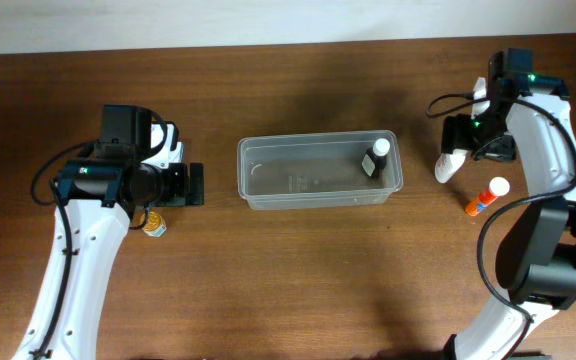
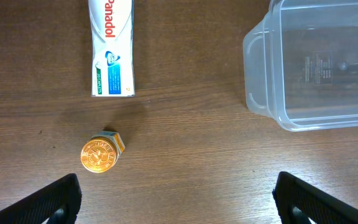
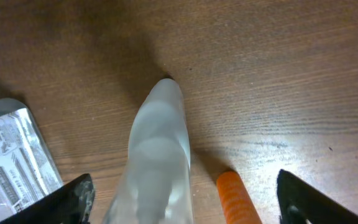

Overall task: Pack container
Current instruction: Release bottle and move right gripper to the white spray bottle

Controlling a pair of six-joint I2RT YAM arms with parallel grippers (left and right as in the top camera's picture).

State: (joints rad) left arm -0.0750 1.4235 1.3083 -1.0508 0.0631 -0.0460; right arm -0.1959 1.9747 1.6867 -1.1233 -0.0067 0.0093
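The clear plastic container (image 1: 268,172) lies in the middle of the table and holds a small dark bottle with a white cap (image 1: 374,160) at its right end. My left gripper (image 1: 194,184) is open and empty just left of the container; in the left wrist view (image 2: 178,202) it hovers over bare wood, with the container (image 2: 266,74) at the upper right. My right gripper (image 1: 476,138) is open over a white tube (image 1: 448,165). In the right wrist view (image 3: 188,202) the white tube (image 3: 157,149) lies between the fingers, untouched.
A Panadol box (image 2: 112,46) and a small gold-lidded jar (image 2: 100,155) lie left of the container; the jar also shows in the overhead view (image 1: 155,227). A white-capped glue stick (image 1: 486,197) lies beside the white tube, its orange end (image 3: 236,198) between my right fingers.
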